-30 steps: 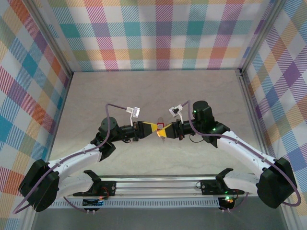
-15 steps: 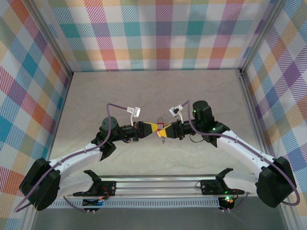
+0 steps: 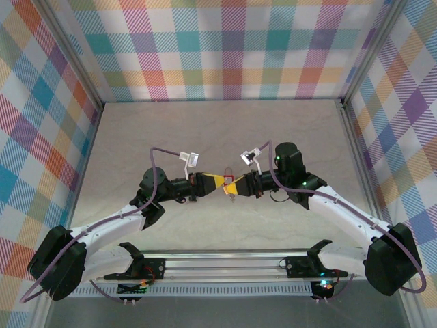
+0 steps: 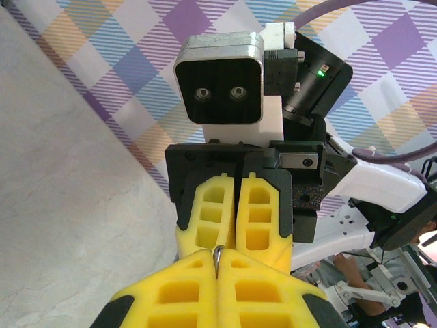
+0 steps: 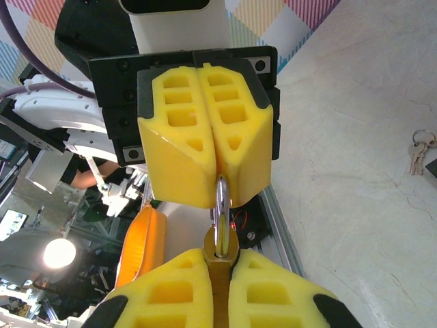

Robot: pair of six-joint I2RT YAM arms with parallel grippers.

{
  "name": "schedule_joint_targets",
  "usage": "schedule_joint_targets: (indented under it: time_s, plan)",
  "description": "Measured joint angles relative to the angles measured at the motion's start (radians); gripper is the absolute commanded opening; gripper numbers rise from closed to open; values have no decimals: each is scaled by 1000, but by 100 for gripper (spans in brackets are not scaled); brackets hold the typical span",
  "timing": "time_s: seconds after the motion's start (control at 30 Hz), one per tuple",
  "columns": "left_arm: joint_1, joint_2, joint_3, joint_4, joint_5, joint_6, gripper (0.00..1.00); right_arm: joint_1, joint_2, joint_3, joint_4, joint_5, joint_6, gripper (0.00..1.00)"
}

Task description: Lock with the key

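1. Plaid walls around a pale marbled table (image 3: pixel 205 130).
2. Above the table at the centre of the top view: padlock (image 5: pixel 220 254), brass body clamped in the right gripper (image 5: pixel 220 283), shackle (image 5: pixel 220 195) pinched in the closed left gripper (image 5: pixel 217 160).
3. Lies left-to-right in the top view, shackle leftward; stands upright in the right wrist view, shackle uppermost.
4. Probably early: keys (image 5: pixel 418 145) on the table at the right edge of the right wrist view, untouched. Left to do: pick-up, insertion, turn.

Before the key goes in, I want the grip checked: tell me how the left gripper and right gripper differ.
The left gripper is shut on the steel shackle of the padlock; the right gripper is shut on its brass body. In the top view the left gripper reaches in from the left, the right gripper from the right. Both have yellow jaws and hold the padlock off the table.
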Motion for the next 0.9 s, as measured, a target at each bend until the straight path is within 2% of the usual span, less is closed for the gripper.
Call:
schedule_joint_targets:
  time_s: [0.5,0.9]
  plan:
    - [1,16,-26,99,-4,-45,0,-1,1,0,51,35,53,0]
    - [1,34,-37,127,-31,-53,0,-18,37,0,90,16,86,0]
